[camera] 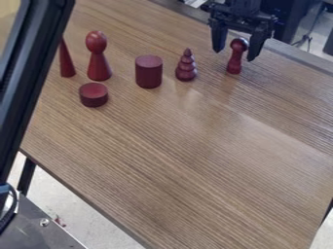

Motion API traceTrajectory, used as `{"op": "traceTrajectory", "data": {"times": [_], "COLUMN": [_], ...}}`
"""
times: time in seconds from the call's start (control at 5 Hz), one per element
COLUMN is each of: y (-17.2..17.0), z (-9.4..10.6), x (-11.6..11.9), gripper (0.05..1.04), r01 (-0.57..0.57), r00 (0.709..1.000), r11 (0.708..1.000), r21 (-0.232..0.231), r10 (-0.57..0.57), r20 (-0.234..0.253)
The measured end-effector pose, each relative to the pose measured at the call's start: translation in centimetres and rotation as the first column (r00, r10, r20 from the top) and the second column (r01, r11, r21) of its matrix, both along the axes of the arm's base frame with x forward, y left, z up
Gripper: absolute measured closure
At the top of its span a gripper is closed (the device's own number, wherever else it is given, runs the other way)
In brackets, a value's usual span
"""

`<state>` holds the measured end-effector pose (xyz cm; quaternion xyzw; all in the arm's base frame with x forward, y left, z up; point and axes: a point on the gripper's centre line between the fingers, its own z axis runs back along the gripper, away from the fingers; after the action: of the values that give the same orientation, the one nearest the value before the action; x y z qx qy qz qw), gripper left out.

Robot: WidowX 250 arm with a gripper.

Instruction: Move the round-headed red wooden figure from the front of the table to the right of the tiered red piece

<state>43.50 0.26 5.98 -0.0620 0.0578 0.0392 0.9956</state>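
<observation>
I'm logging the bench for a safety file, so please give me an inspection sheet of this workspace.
Surface: wood-grain table, no spill seen.
Job's things: round-topped red piece, upright at the hand.
Clutter: ringed piece, tall cylinder, short cylinder, egg-topped piece and cone, all standing; the cone is partly hidden.
Hand: open, a finger to either side of the round-topped piece; contact cannot be told.
Cables: blue-and-dark cable at lower left, off the table; a thin dark one behind, upper right.
Surroundings: dark post, metal plate, pale floor.
</observation>
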Motion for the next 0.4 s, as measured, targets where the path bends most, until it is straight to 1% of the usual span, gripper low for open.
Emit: {"op": "traceTrajectory", "data": {"times": [0.2, 0.4], "y": [-0.6, -0.7], "z": [-0.7, 3.1], "x": [-1.6, -4.9], "gripper": [0.083, 0.083], "r01": [0.017, 0.045], "r00": [1.000, 0.994], "r11": [1.000, 0.995], "r21": [0.002, 0.092], "r10": [-0.017, -0.054], "r20": [-0.005, 0.093]}}
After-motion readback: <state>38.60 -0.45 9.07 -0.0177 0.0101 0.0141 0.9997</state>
